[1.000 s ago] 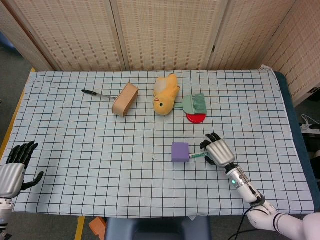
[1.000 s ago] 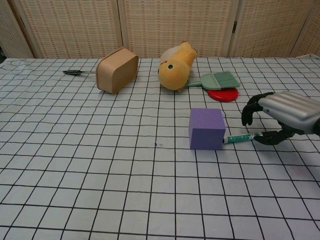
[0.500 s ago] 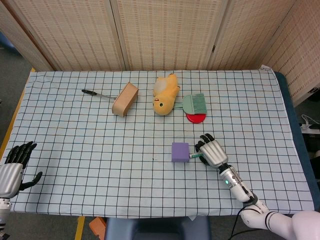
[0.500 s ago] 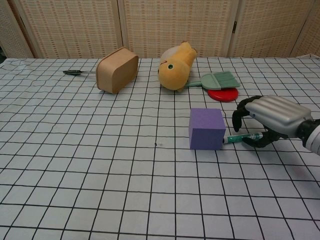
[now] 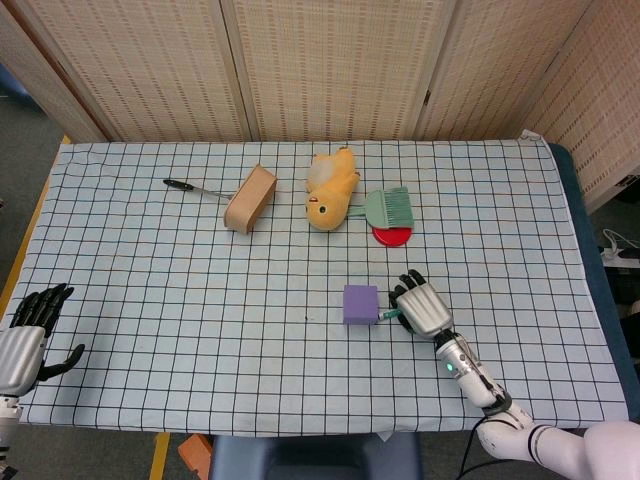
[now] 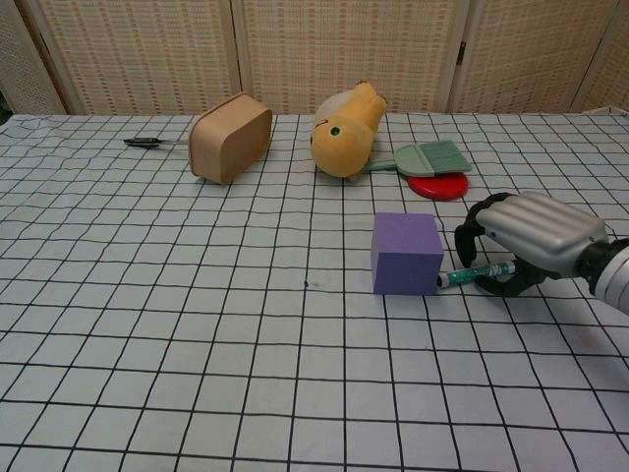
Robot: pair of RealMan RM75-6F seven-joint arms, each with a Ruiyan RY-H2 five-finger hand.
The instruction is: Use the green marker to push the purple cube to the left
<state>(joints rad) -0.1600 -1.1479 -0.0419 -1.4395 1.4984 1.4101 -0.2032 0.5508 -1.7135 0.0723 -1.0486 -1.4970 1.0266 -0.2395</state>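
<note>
A table covered in a white cloth with a black grid (image 5: 150, 300) fills both views; the purple cube (image 5: 360, 304) sits on it a little toward the robot's right of centre, and everything else is placed here relative to that cube. Just to the cube's right lies the green marker (image 6: 474, 272), flat on the cloth, its tip touching or nearly touching the cube's lower right edge; the right hand (image 6: 526, 244) arches over the marker's far end with fingers curled down around it, gripping it, the silver back of the hand facing up. The left hand (image 5: 30, 335) is far off to the cube's left at the near table edge, holding nothing, its dark fingers spread apart and pointing toward the back of the table.

Beyond the cube, toward the back of the table, a yellow plush toy (image 5: 332, 188) lies on its side; right of the toy a teal brush (image 5: 392, 207) rests partly on a red disc (image 5: 392, 235), both behind and slightly right of the cube. Behind and to the cube's left a tan wooden box (image 5: 250, 198) stands tipped on its side; further left of that lies a slim black-handled tool (image 5: 192, 187). Nothing sits on the cloth directly left of the cube.
</note>
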